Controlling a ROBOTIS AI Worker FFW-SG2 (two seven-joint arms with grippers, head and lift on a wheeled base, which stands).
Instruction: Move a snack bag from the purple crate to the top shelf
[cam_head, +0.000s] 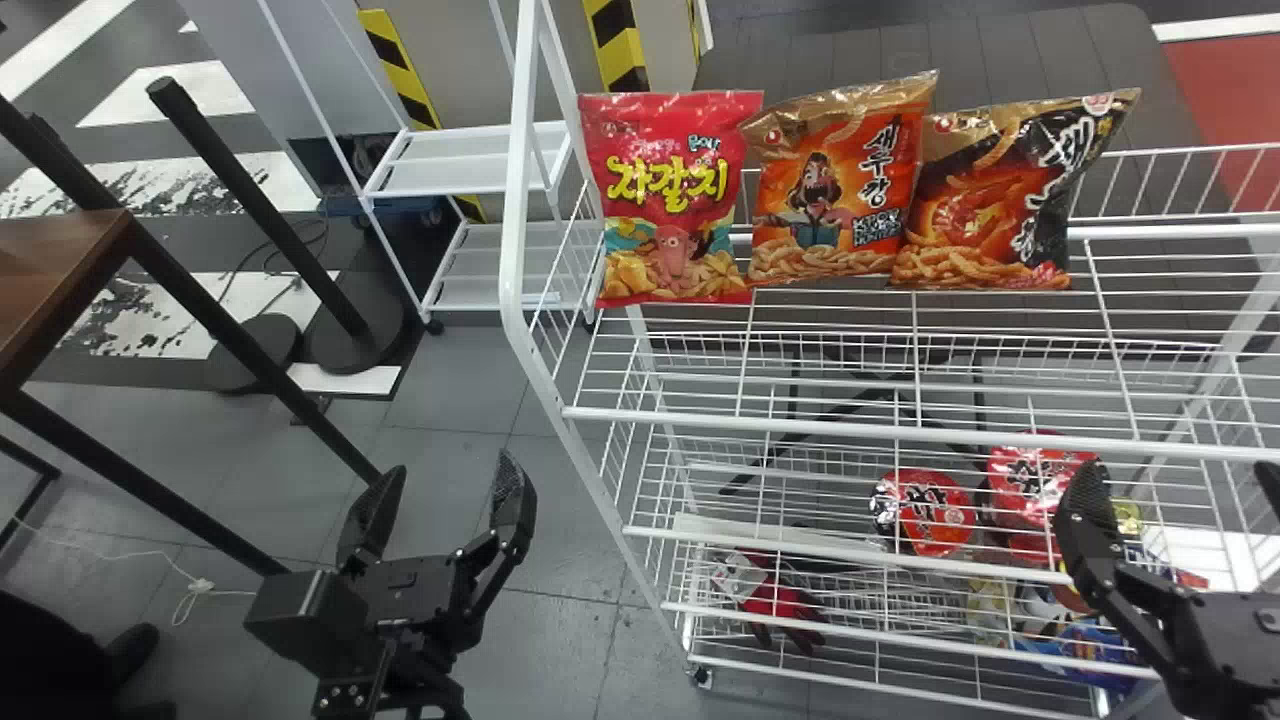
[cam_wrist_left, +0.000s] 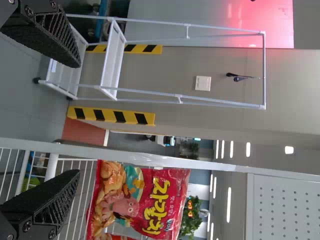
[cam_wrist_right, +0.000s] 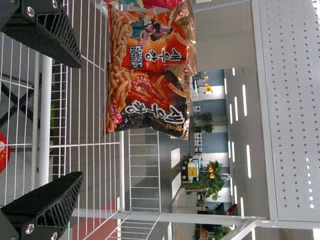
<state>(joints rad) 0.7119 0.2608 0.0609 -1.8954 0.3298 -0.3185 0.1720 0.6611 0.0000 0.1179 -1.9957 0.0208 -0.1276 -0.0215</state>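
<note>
Three snack bags stand upright side by side on the white wire rack's top shelf (cam_head: 820, 435): a red bag (cam_head: 672, 200), an orange bag (cam_head: 835, 185) and a black-and-orange bag (cam_head: 1005, 195). My left gripper (cam_head: 447, 490) is held open over the floor, left of the rack. At the rack's right end, nearer me than the bags, is my open right gripper (cam_head: 1178, 488). The left wrist view has the red bag (cam_wrist_left: 140, 200) beyond the spread left gripper (cam_wrist_left: 78, 118). Beyond the empty right gripper (cam_wrist_right: 80, 119), the black-and-orange bag (cam_wrist_right: 147, 102) overlaps the orange bag (cam_wrist_right: 152, 40).
Lower rack levels hold red-lidded packs (cam_head: 925, 510), red gloves (cam_head: 780, 600) and blue packets (cam_head: 1090, 640). A white upright (cam_head: 512, 200) bounds the rack's left end. A brown table (cam_head: 60, 280) is at far left, and a small white cart (cam_head: 465, 160) stands behind.
</note>
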